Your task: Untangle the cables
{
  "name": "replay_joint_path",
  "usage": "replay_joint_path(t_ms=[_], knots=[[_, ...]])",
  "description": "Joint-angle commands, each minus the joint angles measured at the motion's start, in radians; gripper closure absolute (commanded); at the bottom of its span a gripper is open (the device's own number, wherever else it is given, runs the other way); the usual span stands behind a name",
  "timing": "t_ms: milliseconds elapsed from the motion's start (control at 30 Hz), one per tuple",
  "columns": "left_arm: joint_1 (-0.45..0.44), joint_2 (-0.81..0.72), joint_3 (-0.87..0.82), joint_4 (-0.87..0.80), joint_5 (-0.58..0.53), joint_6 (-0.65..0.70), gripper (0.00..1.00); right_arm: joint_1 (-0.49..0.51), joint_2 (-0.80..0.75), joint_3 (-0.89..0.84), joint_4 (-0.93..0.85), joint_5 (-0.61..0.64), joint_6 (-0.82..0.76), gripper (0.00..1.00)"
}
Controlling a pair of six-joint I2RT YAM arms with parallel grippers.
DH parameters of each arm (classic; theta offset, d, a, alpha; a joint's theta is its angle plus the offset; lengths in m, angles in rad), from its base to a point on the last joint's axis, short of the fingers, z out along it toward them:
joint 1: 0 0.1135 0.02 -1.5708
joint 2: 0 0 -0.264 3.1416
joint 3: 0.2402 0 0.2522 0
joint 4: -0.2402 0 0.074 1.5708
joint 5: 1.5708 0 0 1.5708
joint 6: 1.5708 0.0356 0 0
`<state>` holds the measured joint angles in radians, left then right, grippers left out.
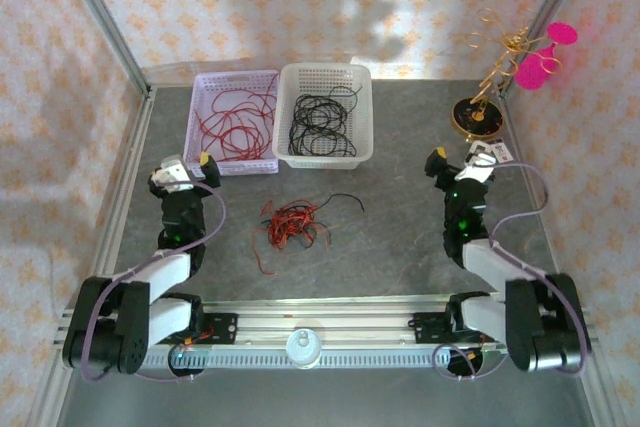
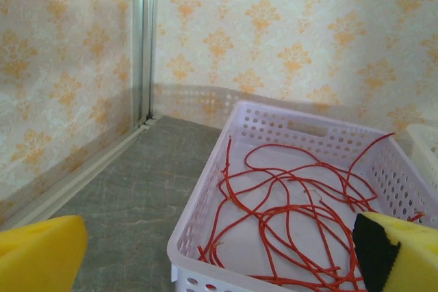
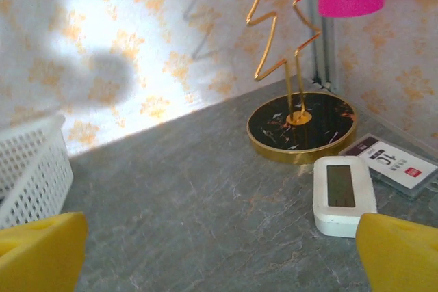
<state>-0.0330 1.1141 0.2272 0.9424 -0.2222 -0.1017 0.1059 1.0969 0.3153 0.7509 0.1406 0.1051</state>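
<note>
The clump of cables [image 1: 290, 222] is found on the grey table [image 1: 400, 247], between the two arms. From the left gripper [image 1: 185, 169] it lies to the right and back toward the arm bases. From the right gripper [image 1: 458, 162] it lies to the left and back, and farther off. The left arm is therefore judged the nearer one.

The clump is gathered in a compact tangle on the table. One black strand [image 1: 345, 197] trails out toward the right gripper's side, and a red end [image 1: 262, 259] trails back toward the bases.

Both grippers are held wide open, with nothing between the yellow fingertips [image 2: 41, 251]. Neither is pointed at the clump, so a turn inward and a reach backward would be needed by whichever arm is used.

Just ahead of the left gripper and slightly to its right, a lavender basket [image 1: 195, 112] with loose red wires [image 1: 235, 125] is seen. A white basket [image 1: 365, 112] with black wires [image 1: 320, 117] stands beside it, farther right.

Ahead of the right gripper a gold stand on a black base [image 3: 301, 124] is set, and a small white clock [image 3: 344, 195] and a card [image 3: 393, 162] lie close in front.

Nothing is seen between either gripper and the clump. The baskets are judged the only things likely to be brushed.
</note>
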Motion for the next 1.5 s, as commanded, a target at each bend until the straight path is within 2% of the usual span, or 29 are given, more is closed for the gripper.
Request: replay_joint_path(t_ms=[0,67,100,167,267,333,433,533,633,733,767,900,967,1133,1367,1467], knots=[[-0.007,-0.066,0.068,-0.293,-0.059,-0.143,0.01,0.005,-0.081,0.075,-0.293,0.013,0.181,0.00],[-0.007,-0.101,0.081,-0.359,-0.035,-0.224,0.01,0.005,-0.078,0.145,-0.432,-0.135,0.260,0.00],[-0.007,-0.121,0.086,-0.386,0.008,-0.251,0.04,0.007,-0.063,0.173,-0.477,-0.208,0.276,0.00],[-0.027,-0.169,0.090,-0.446,0.142,-0.265,0.12,0.023,-0.026,0.226,-0.582,-0.319,0.313,0.06],[-0.094,-0.246,0.097,-0.571,0.175,-0.271,0.13,0.084,0.003,0.265,-0.682,-0.337,0.305,0.10],[-0.110,-0.296,0.100,-0.653,0.221,-0.296,0.16,0.120,0.010,0.280,-0.711,-0.386,0.312,0.14],[-0.123,-0.346,0.104,-0.753,0.310,-0.371,0.22,0.207,0.024,0.306,-0.769,-0.393,0.354,0.18],[-0.162,-0.328,0.132,-0.880,0.355,-0.424,0.25,0.285,0.063,0.322,-0.805,-0.432,0.434,0.20],[-0.238,-0.305,0.168,-0.985,0.327,-0.461,0.25,0.372,0.116,0.344,-0.813,-0.452,0.509,0.21],[-0.300,-0.275,0.212,-1.123,0.229,-0.530,0.24,0.450,0.175,0.371,-0.785,-0.497,0.580,0.22],[-0.306,-0.267,0.219,-1.143,0.227,-0.537,0.24,0.467,0.195,0.376,-0.767,-0.510,0.608,0.22],[-0.326,-0.263,0.202,-1.070,0.331,-0.516,0.25,0.507,0.278,0.314,-0.521,-0.648,0.837,0.24],[-0.330,-0.257,0.193,-1.022,0.380,-0.500,0.25,0.539,0.312,0.293,-0.428,-0.635,0.931,0.26],[-0.329,-0.199,0.196,-0.993,0.406,-0.490,0.24,0.574,0.434,0.278,-0.194,-0.613,1.088,0.32],[-0.331,-0.201,0.185,-0.973,0.431,-0.435,0.22,0.582,0.552,0.274,-0.030,-0.548,1.199,0.35],[-0.330,-0.200,0.193,-0.981,0.438,-0.414,0.21,0.595,0.595,0.296,-0.033,-0.519,1.213,0.37]])
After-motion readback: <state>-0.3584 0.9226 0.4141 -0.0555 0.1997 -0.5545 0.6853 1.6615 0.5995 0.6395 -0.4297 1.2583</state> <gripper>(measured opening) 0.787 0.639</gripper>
